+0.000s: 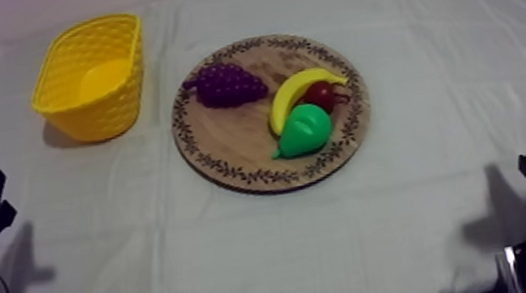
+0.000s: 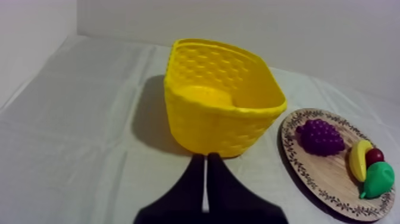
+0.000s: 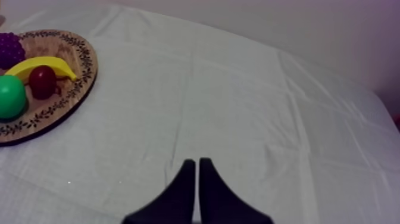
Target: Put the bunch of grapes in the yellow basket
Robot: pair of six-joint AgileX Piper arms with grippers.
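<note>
Grapes: the bunch of grapes (image 1: 227,84) lies on the far left part of the wooden board (image 1: 223,166), the side nearest the yellow basket (image 1: 94,121).
Neighbours: the banana (image 1: 303,90) is just beside it on the right, with the pear (image 1: 306,131) and small red fruit (image 1: 324,96) past that.
Left gripper (image 2: 206,156): fingers pressed together, holding nothing.
Right gripper (image 3: 197,161): the same.
Could go wrong: the bumpy grapes may slip from the pinch. A wide grab may knock the banana. A low carry may hit the basket's tall wall.
Room: bare cloth lies between board and basket and along the near side. The basket sits close to the table's left edge.
</note>
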